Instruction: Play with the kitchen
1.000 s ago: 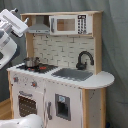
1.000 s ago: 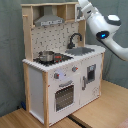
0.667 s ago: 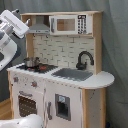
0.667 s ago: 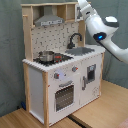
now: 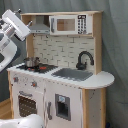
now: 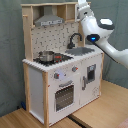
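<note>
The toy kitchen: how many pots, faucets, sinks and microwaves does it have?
Pot: 1
Faucet: 1
Sink: 1
Microwave: 1
Total: 4

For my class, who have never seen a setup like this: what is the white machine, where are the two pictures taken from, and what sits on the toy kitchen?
The white machine is a robot arm with jointed sections. Two cameras off the arm show one scene from different sides; exactly where they stand is unknown. The toy kitchen is white and light wood. On its counter are a small metal pot on the stovetop, a sink and a black faucet. Up top are a grey hood and a microwave. The arm's end is near the upper shelf; nothing is seen held.
</note>
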`<state>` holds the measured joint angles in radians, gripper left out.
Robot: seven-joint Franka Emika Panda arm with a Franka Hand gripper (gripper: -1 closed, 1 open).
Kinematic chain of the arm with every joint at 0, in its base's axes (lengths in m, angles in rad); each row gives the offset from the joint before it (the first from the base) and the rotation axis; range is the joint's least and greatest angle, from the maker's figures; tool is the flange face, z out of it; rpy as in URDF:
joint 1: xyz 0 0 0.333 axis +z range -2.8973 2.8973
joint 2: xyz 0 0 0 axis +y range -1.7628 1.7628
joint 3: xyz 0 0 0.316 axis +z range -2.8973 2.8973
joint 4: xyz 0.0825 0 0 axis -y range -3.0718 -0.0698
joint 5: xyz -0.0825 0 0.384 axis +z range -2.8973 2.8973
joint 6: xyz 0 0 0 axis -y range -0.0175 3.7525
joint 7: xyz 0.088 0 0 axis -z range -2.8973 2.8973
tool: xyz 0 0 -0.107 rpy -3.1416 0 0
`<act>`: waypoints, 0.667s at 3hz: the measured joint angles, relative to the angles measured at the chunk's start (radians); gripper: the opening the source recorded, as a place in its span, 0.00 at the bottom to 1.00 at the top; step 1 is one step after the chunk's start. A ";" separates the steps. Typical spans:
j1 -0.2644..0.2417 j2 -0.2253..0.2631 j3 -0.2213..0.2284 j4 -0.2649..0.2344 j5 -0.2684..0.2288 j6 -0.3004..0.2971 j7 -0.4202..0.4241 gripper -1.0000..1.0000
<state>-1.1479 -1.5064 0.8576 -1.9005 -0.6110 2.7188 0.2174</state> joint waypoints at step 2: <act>-0.002 0.035 0.053 0.083 0.015 -0.172 0.151 1.00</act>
<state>-1.1495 -1.4710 0.9102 -1.8177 -0.5957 2.5471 0.3685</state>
